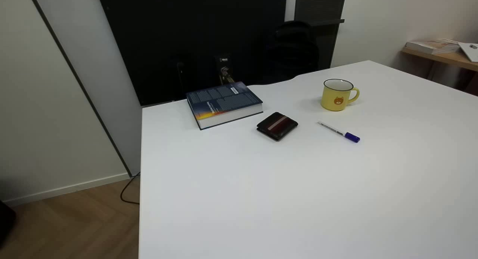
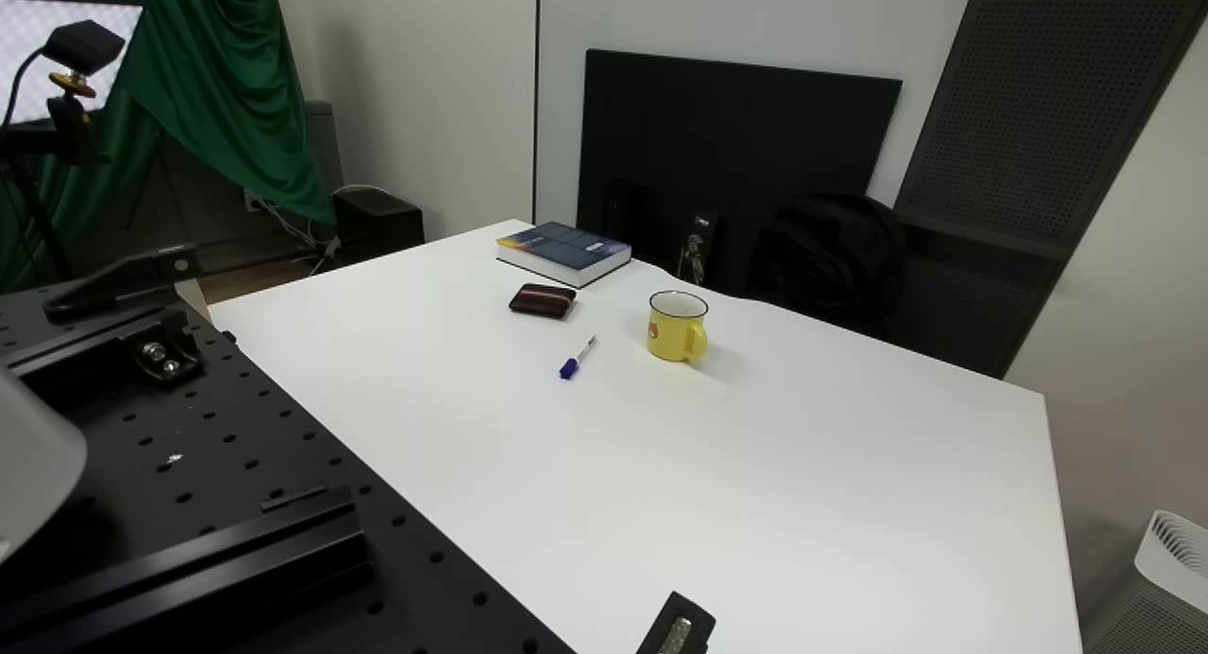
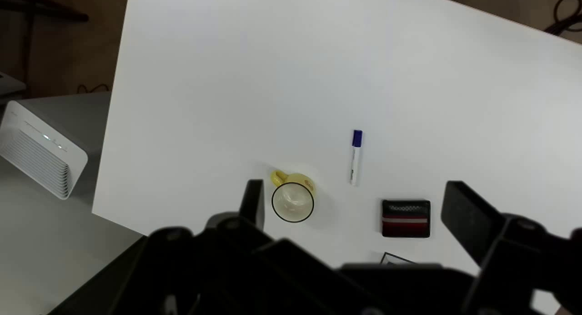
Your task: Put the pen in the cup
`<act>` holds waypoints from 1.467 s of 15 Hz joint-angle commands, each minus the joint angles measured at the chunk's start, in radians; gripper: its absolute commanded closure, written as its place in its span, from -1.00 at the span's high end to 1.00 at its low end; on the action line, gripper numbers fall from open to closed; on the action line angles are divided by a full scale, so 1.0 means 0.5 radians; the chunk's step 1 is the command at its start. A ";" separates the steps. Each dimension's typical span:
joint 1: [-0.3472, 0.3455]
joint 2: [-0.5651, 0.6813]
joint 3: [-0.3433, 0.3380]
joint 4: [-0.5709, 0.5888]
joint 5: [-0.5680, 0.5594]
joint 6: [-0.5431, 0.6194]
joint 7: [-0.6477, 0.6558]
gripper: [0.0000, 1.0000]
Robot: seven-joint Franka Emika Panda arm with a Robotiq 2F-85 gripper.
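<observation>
The pen lies flat on the white table, with a blue cap and a white barrel. It shows in both exterior views and in the wrist view. The yellow cup stands upright beside it, handle out to one side, a bear mark on its wall; it shows in both exterior views and in the wrist view. The cup's inside looks empty from above. My gripper is wide open and empty, high above the table, its fingers framing the cup and wallet. No exterior view shows the gripper.
A dark wallet with a red and pale stripe lies near the pen. A thick blue book lies beyond the wallet, near the table edge. A black perforated mounting plate borders the table.
</observation>
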 commanded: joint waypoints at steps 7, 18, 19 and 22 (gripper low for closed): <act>-0.034 0.036 -0.114 -0.282 -0.133 0.372 0.031 1.00; -0.138 0.268 -0.199 -0.232 -0.291 1.081 0.163 1.00; -0.134 0.294 -0.199 -0.216 -0.250 1.118 0.161 1.00; -0.116 0.389 -0.201 -0.157 -0.098 1.182 0.120 1.00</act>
